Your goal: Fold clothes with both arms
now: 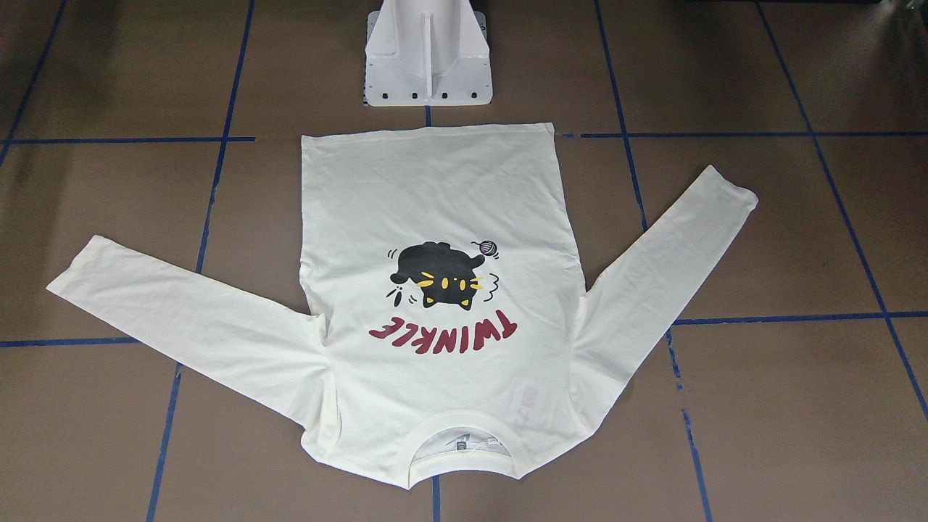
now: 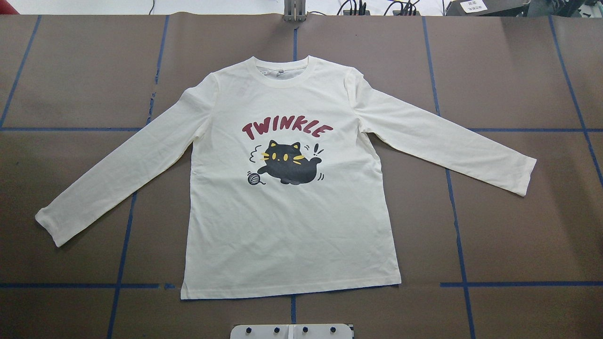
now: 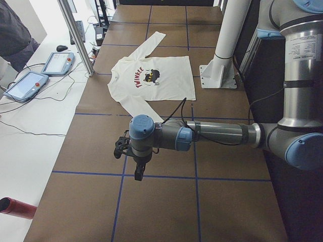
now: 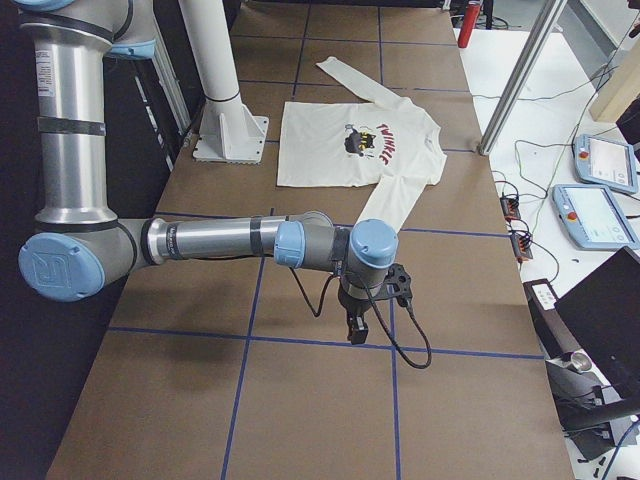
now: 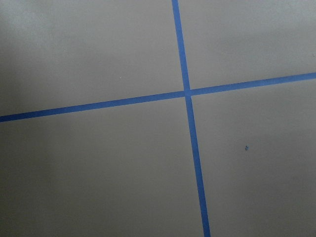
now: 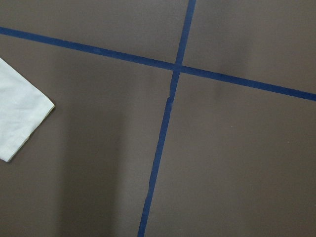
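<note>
The cream-white long-sleeved T-shirt lies flat and print side up in the middle of the table, sleeves spread to both sides. It also shows in the front view and in both side views. My left gripper hangs over bare table well beyond the shirt's left sleeve. My right gripper hangs over bare table beyond the right sleeve; its wrist view shows that sleeve's cuff. Neither gripper touches the shirt. I cannot tell whether either is open or shut.
The brown table carries a grid of blue tape lines. The white pedestal base stands at the robot's edge, just behind the shirt's hem. Tablets and cables lie on a side table, with a person nearby.
</note>
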You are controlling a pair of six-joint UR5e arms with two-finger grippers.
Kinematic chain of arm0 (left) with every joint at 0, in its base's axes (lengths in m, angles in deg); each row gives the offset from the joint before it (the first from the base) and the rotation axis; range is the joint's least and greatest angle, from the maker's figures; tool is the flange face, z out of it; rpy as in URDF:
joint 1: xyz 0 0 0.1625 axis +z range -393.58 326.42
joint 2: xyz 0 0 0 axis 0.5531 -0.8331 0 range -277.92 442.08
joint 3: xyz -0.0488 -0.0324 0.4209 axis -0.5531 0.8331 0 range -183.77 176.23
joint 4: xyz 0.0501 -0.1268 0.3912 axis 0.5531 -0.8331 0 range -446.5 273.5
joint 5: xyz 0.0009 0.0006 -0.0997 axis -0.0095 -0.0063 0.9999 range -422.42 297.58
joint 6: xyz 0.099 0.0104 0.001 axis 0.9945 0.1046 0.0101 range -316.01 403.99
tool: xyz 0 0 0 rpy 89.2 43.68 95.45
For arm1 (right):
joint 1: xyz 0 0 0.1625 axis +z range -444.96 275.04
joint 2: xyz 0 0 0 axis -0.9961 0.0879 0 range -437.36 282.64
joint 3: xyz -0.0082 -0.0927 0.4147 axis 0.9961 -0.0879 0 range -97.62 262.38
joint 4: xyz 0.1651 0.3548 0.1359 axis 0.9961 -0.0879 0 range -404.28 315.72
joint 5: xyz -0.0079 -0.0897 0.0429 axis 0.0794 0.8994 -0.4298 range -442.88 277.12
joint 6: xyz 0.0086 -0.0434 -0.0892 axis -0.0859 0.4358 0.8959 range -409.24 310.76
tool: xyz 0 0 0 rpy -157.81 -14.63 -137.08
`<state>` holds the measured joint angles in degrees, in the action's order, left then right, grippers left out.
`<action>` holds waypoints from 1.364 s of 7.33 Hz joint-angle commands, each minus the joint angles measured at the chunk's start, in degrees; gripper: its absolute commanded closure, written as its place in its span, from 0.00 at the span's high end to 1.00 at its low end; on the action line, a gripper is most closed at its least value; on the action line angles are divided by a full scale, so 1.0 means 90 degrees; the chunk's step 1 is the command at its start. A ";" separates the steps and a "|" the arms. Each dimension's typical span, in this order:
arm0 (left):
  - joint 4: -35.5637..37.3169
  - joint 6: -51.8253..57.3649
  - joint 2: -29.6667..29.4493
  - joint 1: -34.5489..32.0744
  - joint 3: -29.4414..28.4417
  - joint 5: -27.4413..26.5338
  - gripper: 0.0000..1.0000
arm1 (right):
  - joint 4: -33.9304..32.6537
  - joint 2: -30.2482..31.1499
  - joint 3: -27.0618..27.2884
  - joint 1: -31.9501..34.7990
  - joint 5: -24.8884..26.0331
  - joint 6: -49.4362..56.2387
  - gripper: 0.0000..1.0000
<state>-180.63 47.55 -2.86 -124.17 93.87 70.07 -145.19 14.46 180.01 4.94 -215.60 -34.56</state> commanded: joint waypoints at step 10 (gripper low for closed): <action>-0.0742 0.0034 -0.0582 0.0036 -0.0146 0.0073 1.00 | 0.4459 -0.0055 -0.0644 -0.2531 -0.0013 -0.4837 1.00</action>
<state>-187.28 47.86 -7.40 -123.85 92.78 70.68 -112.70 13.73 174.55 -10.87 -218.16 -68.02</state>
